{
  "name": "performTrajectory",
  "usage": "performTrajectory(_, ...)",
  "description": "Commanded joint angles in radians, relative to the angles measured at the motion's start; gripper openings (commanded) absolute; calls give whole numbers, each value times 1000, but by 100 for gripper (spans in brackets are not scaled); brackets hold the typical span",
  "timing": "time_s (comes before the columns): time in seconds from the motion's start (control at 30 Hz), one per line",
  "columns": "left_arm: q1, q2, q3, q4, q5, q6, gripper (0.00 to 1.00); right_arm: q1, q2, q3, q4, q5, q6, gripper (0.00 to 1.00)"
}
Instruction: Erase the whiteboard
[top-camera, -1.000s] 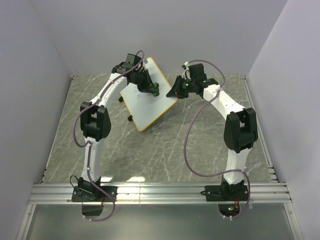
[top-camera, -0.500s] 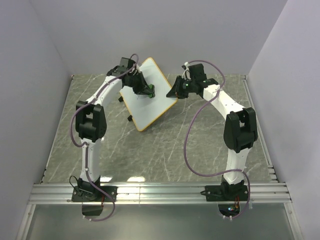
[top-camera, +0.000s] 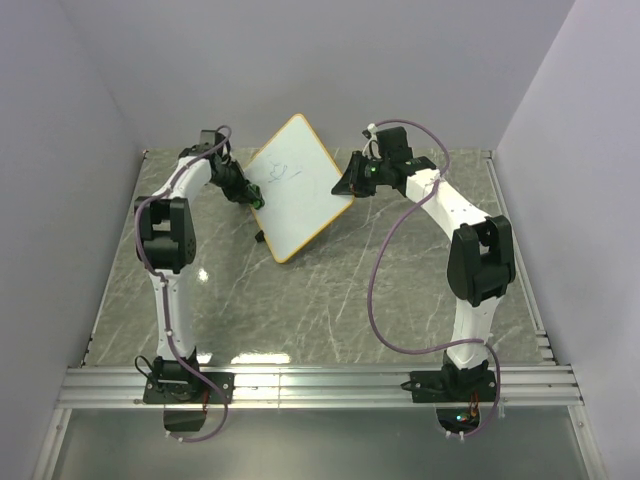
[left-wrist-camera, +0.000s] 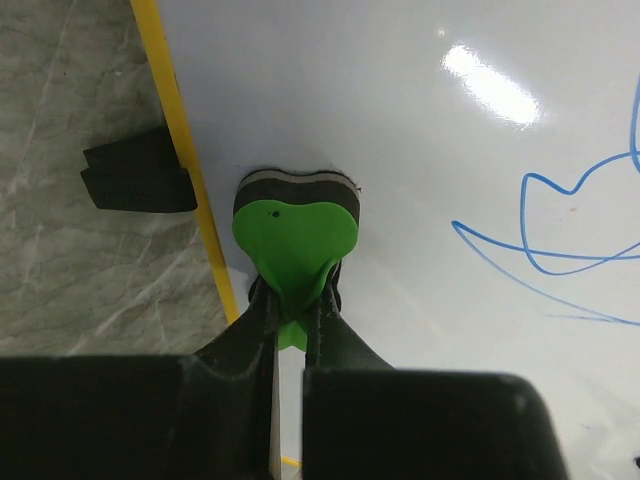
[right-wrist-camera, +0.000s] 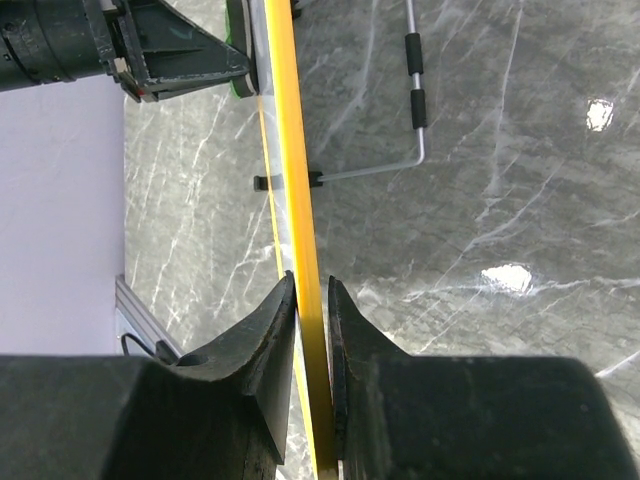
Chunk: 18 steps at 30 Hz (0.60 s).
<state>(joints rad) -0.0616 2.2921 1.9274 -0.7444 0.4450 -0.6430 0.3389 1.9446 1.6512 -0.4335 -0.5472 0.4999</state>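
Where the left gripper (left-wrist-camera: 293, 300) fills the bottom of the left wrist view, its two black fingers are pinched tight on the stem of a green eraser (left-wrist-camera: 295, 235), with no gap showing beside the plastic. The eraser's dark felt layer lies against the white face of the whiteboard (left-wrist-camera: 420, 130), just inside the yellow-orange rim that runs down the left of that frame. A blue scribble (left-wrist-camera: 560, 235) loops across the board at the right edge of the view, apart from the eraser. Beyond the rim, at the left, a small black foot (left-wrist-camera: 135, 180) juts out over the grey marble table (left-wrist-camera: 70, 290).

In the right wrist view the right gripper (right-wrist-camera: 311, 300) is closed narrowly on the board's rim, one finger on each side, and the rim runs edge-on from the bottom centre up to the top of the frame. To the right of it a thin metal rod (right-wrist-camera: 416, 100) with black sleeves lies over the marble and bends back toward the rim.

From the overhead camera the board sits in the upper centre of the frame, turned like a diamond, with the left arm's fingers at its left corner and the right arm's at its right corner.
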Motion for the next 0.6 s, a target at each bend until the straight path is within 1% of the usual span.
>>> performTrajectory(0.0, -110, 84, 19, -3, -20, 23, 0, 51, 27, -22, -182, 70, -37, 0)
performTrajectory(0.1, -158, 93, 126, -10, 6, 25, 0, 51, 24, -31, -179, 72, -37, 0)
performTrajectory(0.13, -182, 95, 190, -6, 26, 25, 0, 52, 24, -33, -182, 72, -38, 0)
performTrajectory(0.2, -208, 98, 272, 5, 46, 16, 0, 52, 20, -42, -183, 75, -41, 0)
performTrajectory(0.23, -231, 96, 286, 17, 57, 10, 0, 52, 19, -47, -182, 76, -43, 0)
performTrajectory(0.37, -264, 63, 289, 115, 115, -55, 0, 55, 13, -62, -185, 81, -46, 0)
performTrajectory(0.43, -270, 61, 285, 125, 130, -61, 0, 55, 14, -62, -185, 85, -50, 0)
performTrajectory(0.57, -261, 55, 255, 132, 98, -58, 0, 55, 17, -56, -189, 85, -50, 0)
